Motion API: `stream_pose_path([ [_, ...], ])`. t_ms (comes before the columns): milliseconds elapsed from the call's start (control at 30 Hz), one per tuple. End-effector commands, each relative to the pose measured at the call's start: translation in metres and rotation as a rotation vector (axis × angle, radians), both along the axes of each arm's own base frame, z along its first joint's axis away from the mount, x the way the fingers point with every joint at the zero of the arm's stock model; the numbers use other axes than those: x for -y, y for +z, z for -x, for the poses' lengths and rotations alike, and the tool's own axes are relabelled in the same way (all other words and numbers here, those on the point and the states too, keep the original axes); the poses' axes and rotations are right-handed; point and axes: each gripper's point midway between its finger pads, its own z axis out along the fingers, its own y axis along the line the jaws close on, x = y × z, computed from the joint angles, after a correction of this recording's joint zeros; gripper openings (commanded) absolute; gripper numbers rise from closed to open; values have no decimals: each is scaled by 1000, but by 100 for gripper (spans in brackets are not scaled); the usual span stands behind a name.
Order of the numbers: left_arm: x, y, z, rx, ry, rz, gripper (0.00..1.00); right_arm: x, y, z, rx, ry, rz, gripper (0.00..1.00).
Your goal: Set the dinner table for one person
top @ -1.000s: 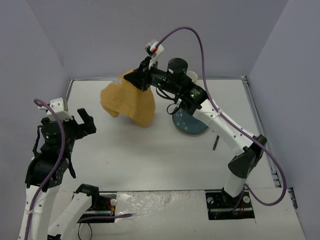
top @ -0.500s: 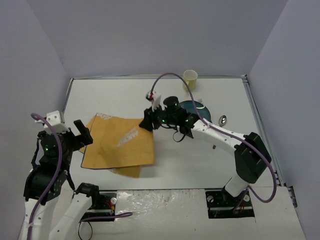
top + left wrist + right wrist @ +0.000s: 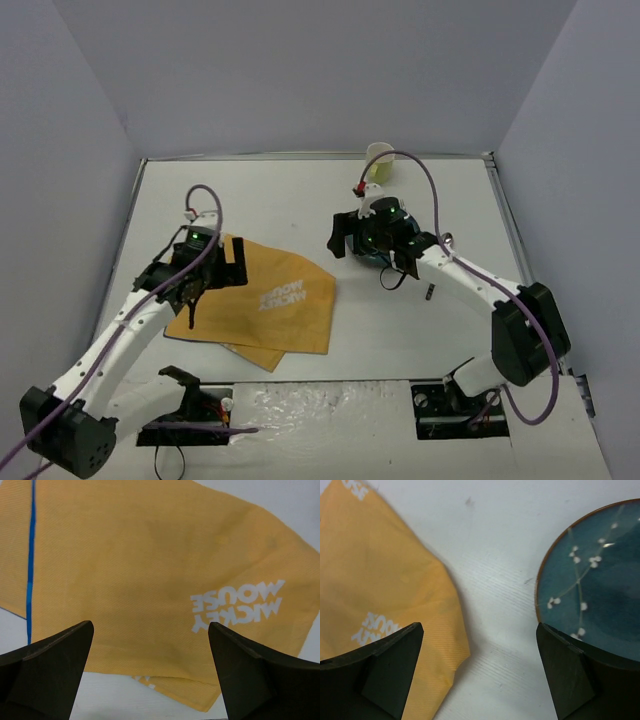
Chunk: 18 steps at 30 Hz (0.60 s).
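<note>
An orange-yellow cloth mat point(image 3: 268, 305) with white print lies spread on the white dinner table point(image 3: 290, 195), one near corner folded under. My left gripper point(image 3: 213, 274) hovers open over the mat's left part. In the left wrist view the mat point(image 3: 150, 575) fills the frame between the wide-apart fingers point(image 3: 50, 672), and nothing is held by the gripper point(image 3: 150, 677). My right gripper point(image 3: 342, 240) stands open above bare table, between the mat's corner point(image 3: 385, 595) and a teal plate point(image 3: 600, 590); that gripper point(image 3: 480, 677) is empty.
A pale yellow cup point(image 3: 379, 160) stands at the back of the table. The teal plate point(image 3: 374, 260) is mostly hidden under the right arm. A small dark utensil point(image 3: 428, 292) lies right of it. Grey walls close in three sides.
The right gripper carried the mat down from the air, opened and let it go, then pulled back toward the plate. The left arm swung in over the mat.
</note>
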Motion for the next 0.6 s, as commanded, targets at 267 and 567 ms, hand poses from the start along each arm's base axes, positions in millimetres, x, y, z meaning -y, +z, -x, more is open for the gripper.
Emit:
stream_pose_path([
  [267,166,-23,22,0,-446,-125,85,160,56,-7,100,-628,-67,93],
  [567,236,-56,58,-124,-578,-126,77,190,52,15,82,-710,-67,93],
])
